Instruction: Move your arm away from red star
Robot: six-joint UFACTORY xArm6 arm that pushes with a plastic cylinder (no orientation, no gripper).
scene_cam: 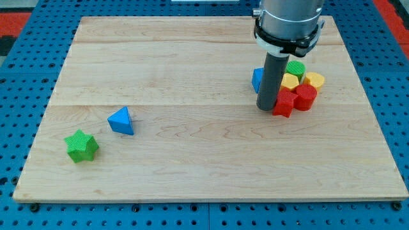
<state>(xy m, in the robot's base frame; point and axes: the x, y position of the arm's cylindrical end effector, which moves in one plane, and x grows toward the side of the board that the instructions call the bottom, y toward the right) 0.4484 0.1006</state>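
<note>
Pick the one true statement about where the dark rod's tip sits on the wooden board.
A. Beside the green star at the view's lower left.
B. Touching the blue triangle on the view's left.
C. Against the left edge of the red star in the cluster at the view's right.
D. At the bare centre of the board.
C: my tip rests right at the left side of the red star block, in the right-hand cluster.

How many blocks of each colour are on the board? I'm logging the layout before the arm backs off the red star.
Red: 2, the red star beside my tip and a red block
Yellow: 2, one and another
Green: 2, a green block and the green star
Blue: 2, one behind the rod and the blue triangle
Total: 8
</note>
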